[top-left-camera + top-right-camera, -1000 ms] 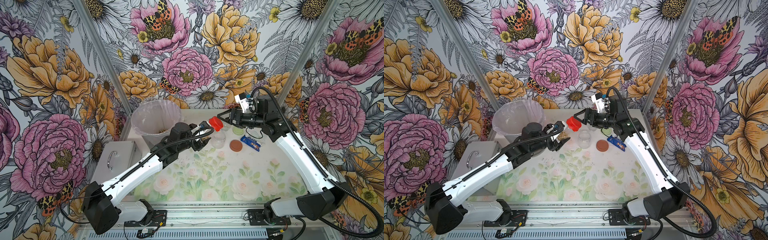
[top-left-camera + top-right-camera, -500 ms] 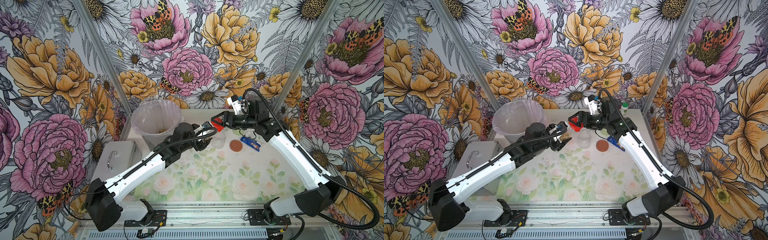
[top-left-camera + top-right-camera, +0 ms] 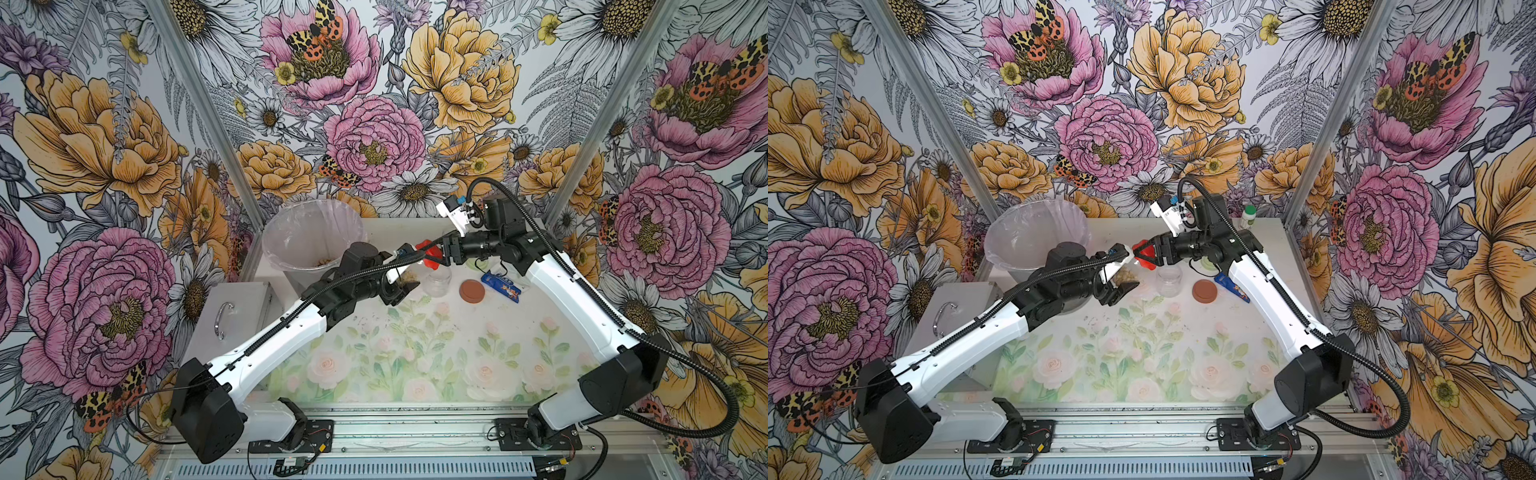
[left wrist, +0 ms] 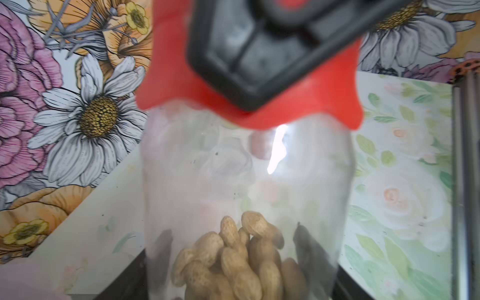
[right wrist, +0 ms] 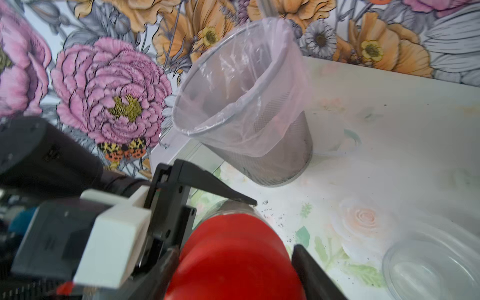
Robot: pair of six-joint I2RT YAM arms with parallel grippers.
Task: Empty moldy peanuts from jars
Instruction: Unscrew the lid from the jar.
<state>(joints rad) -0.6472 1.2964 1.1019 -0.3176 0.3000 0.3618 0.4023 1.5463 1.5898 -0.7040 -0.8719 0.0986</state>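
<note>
Red plastic caps the jar [image 4: 246, 168], which hangs between the two arms above the worktop [image 3: 415, 332]. The left end effector [image 3: 1121, 279] is closed round the jar's clear body, and one of its dark fingers [image 5: 207, 187] lies along the jar's side in the right wrist view. The right end effector [image 3: 432, 253] is clamped on the red lid [image 3: 1146, 254], with a finger pressed to each side of it. The jar is tilted: its lid end is raised toward the right end effector and its base end sits deep in the left one. The peanuts [image 4: 233, 254] are heaped at that base end, between the left fingers. The lid sits on the jar's mouth, but whether it is screwed tight or loosened cannot be told.

Behind the left end effector, past its wrist, stands the bin [image 3: 311, 237] with its plastic liner. Some peanuts lie in its bottom. Just below the right end effector an open jar [image 3: 1169, 280] stands upright on the worktop, apart from both end effectors. A brown lid [image 3: 1205, 291] lies flat near it, under the right forearm, with a blue packet [image 3: 1231, 286] just beside it. A bottle [image 3: 1249, 216] with a green cap stands behind the right wrist, by the back wall.
</note>
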